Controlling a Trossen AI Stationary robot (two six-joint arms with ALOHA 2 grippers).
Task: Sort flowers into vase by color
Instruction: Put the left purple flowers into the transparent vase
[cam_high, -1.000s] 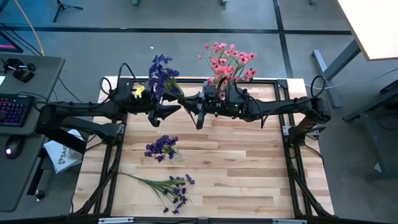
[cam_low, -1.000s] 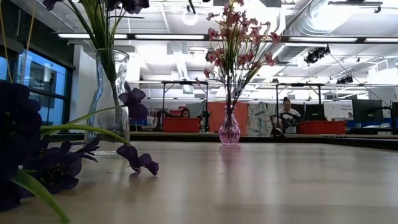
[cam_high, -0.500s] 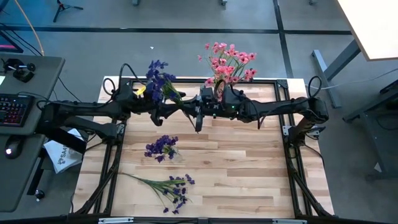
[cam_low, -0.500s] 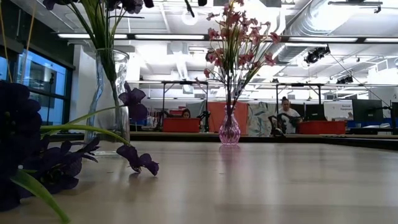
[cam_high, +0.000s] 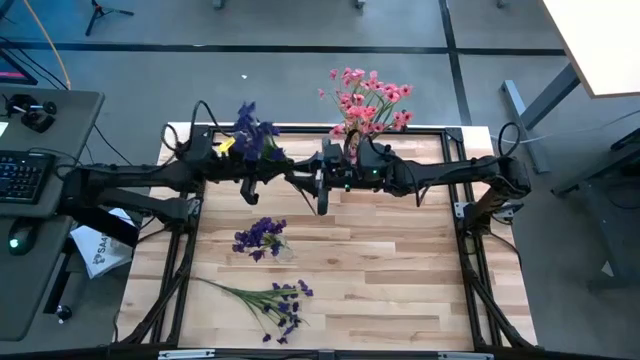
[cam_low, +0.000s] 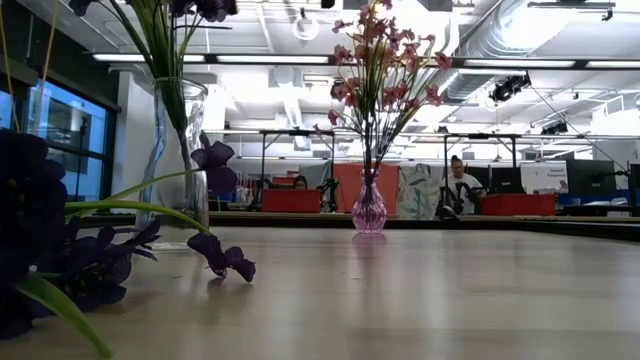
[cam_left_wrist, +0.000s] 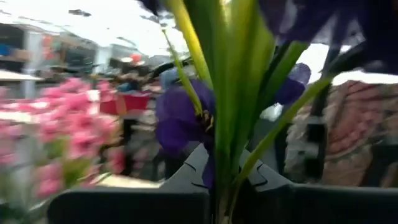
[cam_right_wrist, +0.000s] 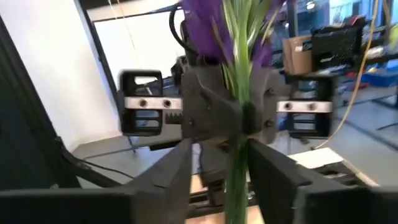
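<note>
Left gripper (cam_high: 272, 178) near table's (cam_high: 400, 280) far edge, clamped on purple sprig (cam_high: 252, 135) stems, blossoms up. Right gripper (cam_high: 322, 190) just beside it, fingers (cam_right_wrist: 168, 171) spread either side of same stems. Pink flowers (cam_high: 366, 98) in pink vase (cam_low: 369, 213) at far edge. One purple sprig lies toward near left corner: (cam_high: 260, 237), (cam_high: 272, 302).

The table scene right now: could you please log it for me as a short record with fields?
left gripper: shut on a purple sprig, held above the table's far edge
right gripper: open, fingers either side of that sprig's stem
pink flowers: in the pink vase
clear vase: holds green stems
loose purple sprigs: one on the table, a long one
</note>
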